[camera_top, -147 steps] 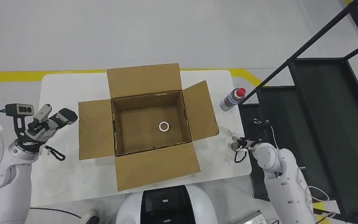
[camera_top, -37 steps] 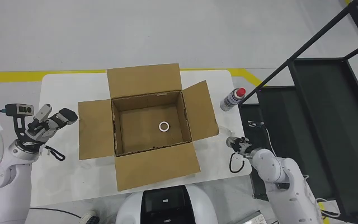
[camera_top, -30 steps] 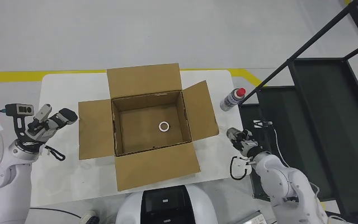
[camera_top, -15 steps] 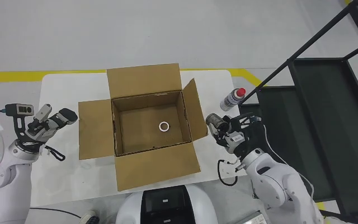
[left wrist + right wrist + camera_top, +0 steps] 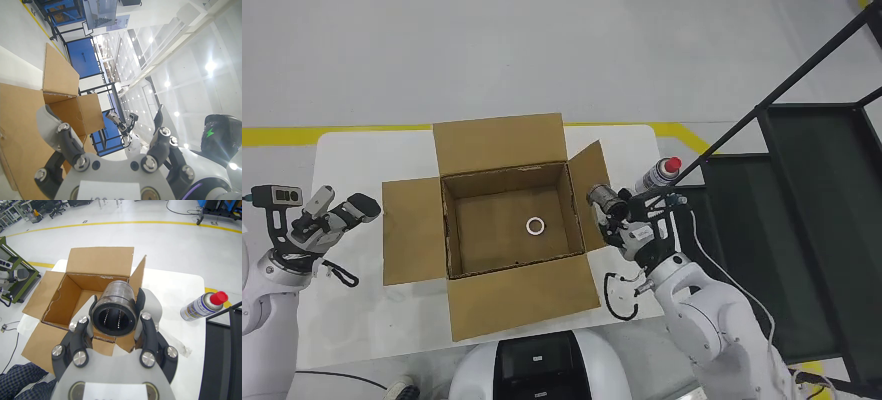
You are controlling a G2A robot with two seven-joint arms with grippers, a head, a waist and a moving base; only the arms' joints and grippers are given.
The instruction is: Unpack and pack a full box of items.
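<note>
A dark steel bearing sleeve [image 5: 115, 311] sits clamped between the two fingers of the right gripper [image 5: 117, 302]. Its axis runs along the fingers. Its open bore, lined with rows of small balls, faces back toward the wrist, and its far end sticks out a little past the fingertips. From the top view the bearing sleeve [image 5: 599, 196] and the right gripper [image 5: 608, 203] hang over the right-hand flap of the open cardboard box [image 5: 507, 150], just outside the box's cavity. That flap stands tilted upward close beside the gripper; whether it touches the fingers cannot be told.

Ahead of the fingertips and lower down lies the inside of the cardboard box [image 5: 75, 291], its other three flaps folded outward. On the box floor, well ahead of the gripper, a small white ring [image 5: 536, 226] lies flat by itself.

Off to the gripper's outer side, away from the box, a spray can [image 5: 657, 177] with a red cap stands upright on the white table [image 5: 352, 160], near the gripper but clear of it; the right wrist view shows the same spray can [image 5: 202, 307] on the table [image 5: 170, 285].

The left gripper [image 5: 352, 212] hangs at the left side of the box, just beyond the left flap. Its fingers [image 5: 47, 117] are spread apart with nothing between them.
</note>
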